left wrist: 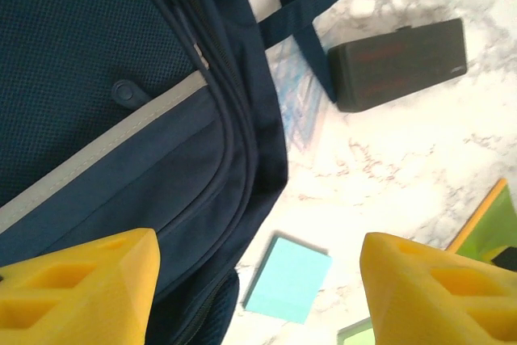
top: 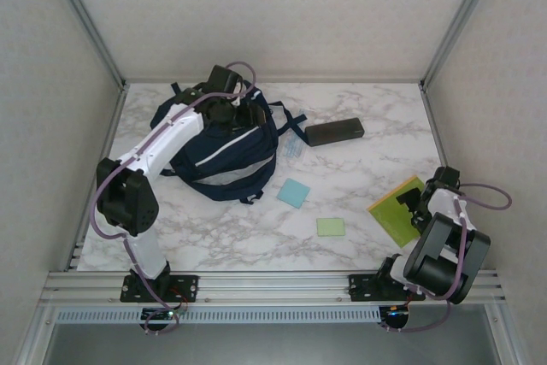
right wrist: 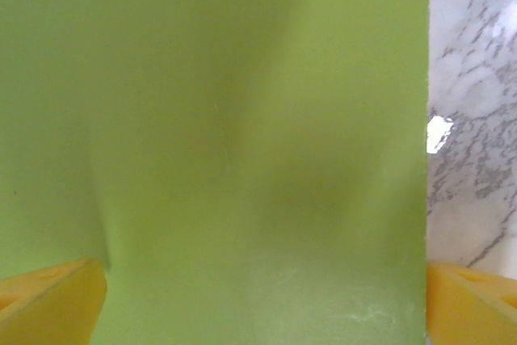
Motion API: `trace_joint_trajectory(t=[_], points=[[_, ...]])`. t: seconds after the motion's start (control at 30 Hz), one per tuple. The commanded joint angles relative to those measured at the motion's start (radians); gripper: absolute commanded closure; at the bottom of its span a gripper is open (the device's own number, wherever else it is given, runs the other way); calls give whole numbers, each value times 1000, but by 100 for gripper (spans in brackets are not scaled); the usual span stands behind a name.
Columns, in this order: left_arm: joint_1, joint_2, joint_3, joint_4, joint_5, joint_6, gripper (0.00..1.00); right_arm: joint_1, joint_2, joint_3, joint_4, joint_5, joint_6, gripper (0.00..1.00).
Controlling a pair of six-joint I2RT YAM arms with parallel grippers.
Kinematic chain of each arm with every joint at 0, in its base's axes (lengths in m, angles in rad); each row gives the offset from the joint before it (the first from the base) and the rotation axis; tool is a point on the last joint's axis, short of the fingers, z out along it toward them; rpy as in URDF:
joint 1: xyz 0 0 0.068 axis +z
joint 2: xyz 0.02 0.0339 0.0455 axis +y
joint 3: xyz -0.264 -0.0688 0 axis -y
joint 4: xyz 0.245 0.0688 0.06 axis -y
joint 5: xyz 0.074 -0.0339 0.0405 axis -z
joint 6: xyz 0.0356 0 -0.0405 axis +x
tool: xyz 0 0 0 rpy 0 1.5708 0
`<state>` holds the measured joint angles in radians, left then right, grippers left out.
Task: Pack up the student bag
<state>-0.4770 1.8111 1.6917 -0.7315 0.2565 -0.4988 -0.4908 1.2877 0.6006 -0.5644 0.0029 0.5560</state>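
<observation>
The student bag is a dark navy backpack with a light grey stripe, lying at the back left of the marble table. My left gripper hovers over its upper end. In the left wrist view its yellow fingers stand apart with nothing between them, the bag below at the left. My right gripper hangs over a green notebook at the right edge. In the right wrist view it is open wide, close above the green cover.
A dark rectangular case lies right of the bag, with a clear plastic item between them. A light blue sticky pad and a pale green pad lie mid-table. Frame posts and walls bound the table.
</observation>
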Motion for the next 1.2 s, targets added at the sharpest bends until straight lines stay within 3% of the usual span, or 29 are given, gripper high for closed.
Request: trace_joint_trajectory(t=[0.0,0.3,0.5,0.63,0.7,0.8,0.83,1.17], points=[[-14,-6,28,41,40,-38,35,0,-26,-22,69,-131,-15,3],[-56,20,32,47,48,-41,36,0,-95,36,52,-250,-23,14],[-77,31,36,51,54,-43,36,0,-54,43,97,-310,-30,36],[-86,37,34,52,57,-44,36,0,-48,39,87,-299,-30,44],[-89,41,36,53,61,-44,36,0,-39,61,17,-196,-19,42],[-97,52,40,52,69,-42,36,0,-28,80,-51,-52,-20,19],[-98,57,43,48,71,-39,37,0,-25,80,-55,-32,-26,16],[-103,76,66,16,89,-18,37,-2,107,66,51,-98,-44,17]])
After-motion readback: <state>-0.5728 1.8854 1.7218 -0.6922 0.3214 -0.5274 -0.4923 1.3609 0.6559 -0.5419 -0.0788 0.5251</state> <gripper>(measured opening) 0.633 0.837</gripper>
